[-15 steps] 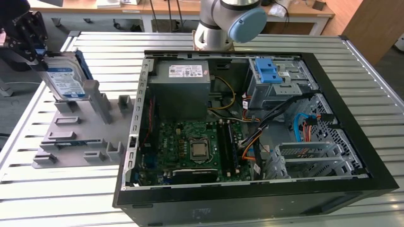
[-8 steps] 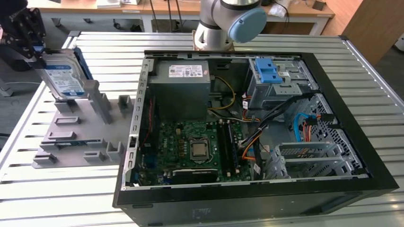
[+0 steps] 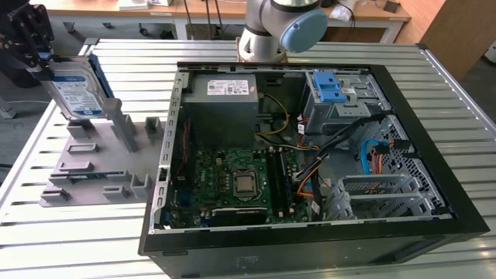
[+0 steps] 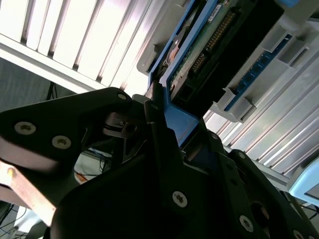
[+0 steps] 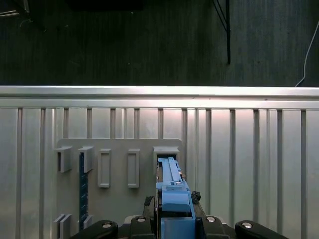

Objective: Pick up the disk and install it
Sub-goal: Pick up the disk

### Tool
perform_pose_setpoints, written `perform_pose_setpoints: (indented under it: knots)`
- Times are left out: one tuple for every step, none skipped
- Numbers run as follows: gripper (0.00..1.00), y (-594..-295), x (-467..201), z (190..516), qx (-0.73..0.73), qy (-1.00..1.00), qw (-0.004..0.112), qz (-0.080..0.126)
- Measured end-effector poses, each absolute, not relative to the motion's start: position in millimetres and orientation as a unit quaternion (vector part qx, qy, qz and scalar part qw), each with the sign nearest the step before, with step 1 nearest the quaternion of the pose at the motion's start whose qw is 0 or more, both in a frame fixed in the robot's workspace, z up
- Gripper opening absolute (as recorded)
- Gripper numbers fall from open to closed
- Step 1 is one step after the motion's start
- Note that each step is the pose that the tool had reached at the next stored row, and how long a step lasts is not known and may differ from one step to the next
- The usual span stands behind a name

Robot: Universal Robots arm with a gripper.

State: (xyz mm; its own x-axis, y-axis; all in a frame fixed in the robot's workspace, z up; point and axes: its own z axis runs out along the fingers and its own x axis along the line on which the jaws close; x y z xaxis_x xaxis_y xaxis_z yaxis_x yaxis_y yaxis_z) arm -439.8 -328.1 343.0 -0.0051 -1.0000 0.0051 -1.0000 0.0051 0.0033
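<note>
End effector (image 3: 40, 61): black fingers closed onto the upper end of the disk (image 3: 75, 93), pinching it across its flat faces. In both wrist views the fingers clamp the blue bracket on either side (image 4: 182, 134) (image 5: 172, 221).

Disk: stands on end at the exterior view's far left.
- Long axis near vertical, top leaning slightly toward the exterior view's left.
- Blue-and-white label face turned toward the exterior camera and the computer case (image 3: 310, 250).
- Blue bracket runs along the edge on the exterior view's right.
- Second wrist view: green circuit-board underside and connector end (image 4: 199, 55), pointing away from the fingers.
- First wrist view: seen edge-on (image 5: 170, 174), a thin blue strip running straight from the fingers to a slot.

Lower end of the disk meets an upright slot of the grey holder (image 3: 93, 174). Cannot tell whether it is seated in that slot or just above it.

Grey holder: flat plate with several raised slots (image 5: 119, 199), lying on the slatted metal tabletop (image 3: 101, 244) just beside the case. A thin blue-green board (image 5: 83, 184) stands edge-up in another of its slots.

Computer case: lies open on the tabletop, well apart from the disk. Inside are the grey power-supply box (image 3: 225, 102), the green motherboard (image 3: 232, 180) and blue latch tabs (image 3: 329, 87) on the drive cage. Arm base (image 3: 279, 29) rises behind the case.
</note>
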Motion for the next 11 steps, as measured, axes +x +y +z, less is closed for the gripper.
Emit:
perform_pose_setpoints:
  knots:
    - [0.36, -328.1, -439.9, 344.0, 0.705, -0.709, 0.003, 0.001]
    - [0.36, -328.1, -439.9, 345.0, 0.705, -0.709, 0.003, 0.001]
    - [0.36, -328.1, -439.8, 346.1, 0.705, -0.709, 0.003, 0.001]
    - [0.36, -328.1, -439.9, 347.1, 0.705, -0.709, 0.003, 0.001]
    - [0.36, -328.1, -439.9, 348.1, 0.705, -0.709, 0.003, 0.001]
    - [0.36, -328.1, -439.9, 349.1, 0.705, -0.709, 0.003, 0.001]
    - [0.36, -328.1, -439.8, 350.1, 0.705, -0.709, 0.003, 0.001]
    - [0.36, -328.1, -439.8, 351.0, 0.705, -0.709, 0.003, 0.001]
    - [0.36, -328.1, -439.8, 351.9, 0.705, -0.709, 0.003, 0.001]
    - [0.36, -328.1, -439.9, 352.9, 0.705, -0.709, 0.003, 0.001]
    - [0.36, -328.1, -439.8, 353.8, 0.705, -0.709, 0.003, 0.001]
